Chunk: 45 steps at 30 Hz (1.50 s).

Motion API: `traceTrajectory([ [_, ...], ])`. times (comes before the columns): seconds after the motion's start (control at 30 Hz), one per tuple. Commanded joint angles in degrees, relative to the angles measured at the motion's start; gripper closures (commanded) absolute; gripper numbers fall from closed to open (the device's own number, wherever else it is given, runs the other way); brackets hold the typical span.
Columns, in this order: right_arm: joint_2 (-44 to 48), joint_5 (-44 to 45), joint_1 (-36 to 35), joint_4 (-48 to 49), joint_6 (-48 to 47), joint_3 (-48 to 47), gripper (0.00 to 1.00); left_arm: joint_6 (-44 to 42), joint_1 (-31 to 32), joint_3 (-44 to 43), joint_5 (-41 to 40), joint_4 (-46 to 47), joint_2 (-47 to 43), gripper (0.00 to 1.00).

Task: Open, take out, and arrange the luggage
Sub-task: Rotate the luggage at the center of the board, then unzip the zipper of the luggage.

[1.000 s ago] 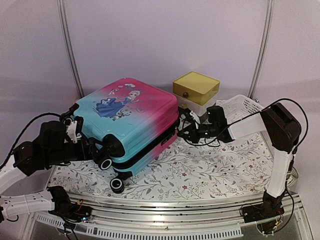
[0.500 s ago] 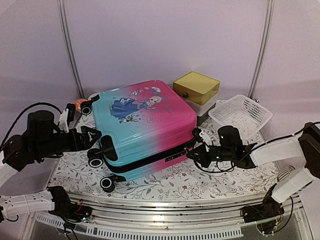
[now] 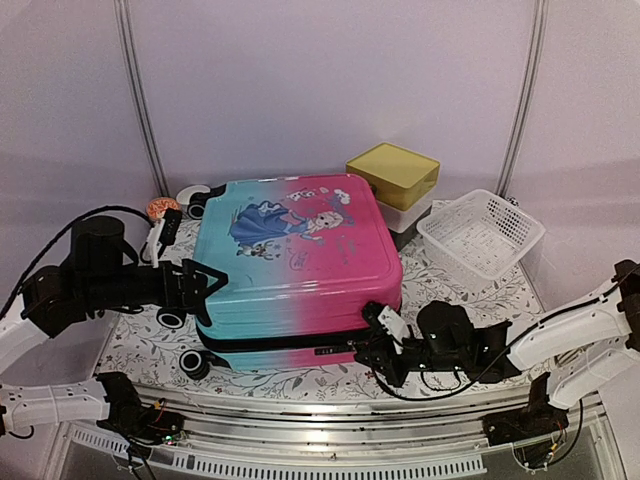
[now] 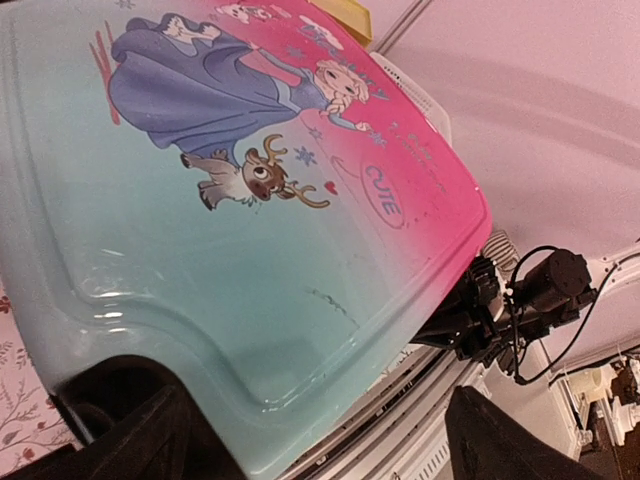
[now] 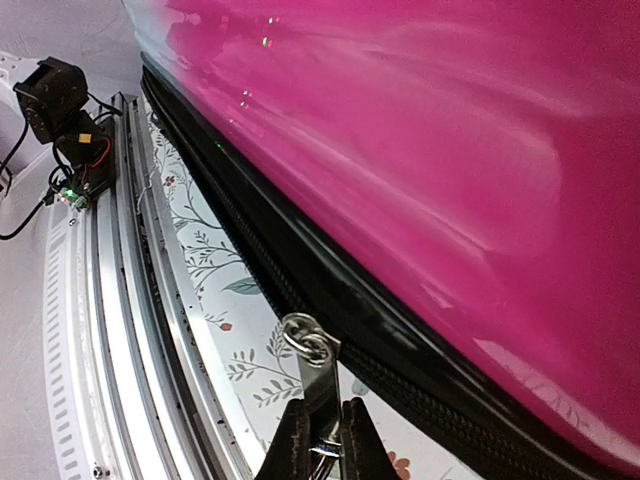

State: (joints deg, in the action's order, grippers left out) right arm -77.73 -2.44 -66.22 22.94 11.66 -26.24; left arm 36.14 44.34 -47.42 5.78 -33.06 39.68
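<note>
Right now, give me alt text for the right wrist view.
The right fingers pinch a metal zipper pull beside the luggage's black zipper band. Its pink shell fills the upper right; floral tablecloth and metal rail lie lower left.

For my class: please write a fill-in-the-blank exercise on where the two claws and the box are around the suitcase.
The right claw pinches the zipper pull at the ____ end of the luggage. The left claw stands open at its ____ end. Behind the luggage sits a box with a ____ top.
Missing words: pink, turquoise, yellow.
</note>
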Motion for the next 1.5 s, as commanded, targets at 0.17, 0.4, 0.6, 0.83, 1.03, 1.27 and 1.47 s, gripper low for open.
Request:
traceTrajectory([
  [0.17, -6.79, 6.51, -8.07, -3.91, 3.51, -4.47, 0.97, -0.96, -0.03, 3.75, 6.04, 4.02, 1.71, 0.1],
  [0.4, -0.65, 17.29, -8.05, -5.1, 7.97, 1.74, 0.97, 2.39, -1.36, 9.91, -2.83, 3.32, 0.92, 0.04],
  [0.6, 6.47, 27.97, -6.83, -11.77, 16.16, 5.99, 0.97, 3.42, -4.65, 12.78, -3.12, 3.38, 1.5, 0.04],
  [0.83, 16.94, 32.82, 0.28, -19.45, 25.63, 8.66, 0.97, 2.57, -6.51, 11.94, -3.58, 2.13, 2.06, 0.04],
  [1.03, 21.99, 26.27, 7.59, -20.18, 21.83, 7.22, 0.9, 2.2, -6.9, 11.32, -2.96, 2.18, 2.51, 0.04],
  [1.27, 16.3, 21.21, 12.5, -27.04, 14.51, -1.35, 0.61, 0.81, -6.92, 7.98, -1.86, 0.24, 1.91, 0.05],
  [1.47, 18.11, 19.35, 15.14, -30.0, 9.64, -6.29, 0.31, 0.03, -6.9, 1.49, -3.24, -8.38, 0.28, 0.05],
])
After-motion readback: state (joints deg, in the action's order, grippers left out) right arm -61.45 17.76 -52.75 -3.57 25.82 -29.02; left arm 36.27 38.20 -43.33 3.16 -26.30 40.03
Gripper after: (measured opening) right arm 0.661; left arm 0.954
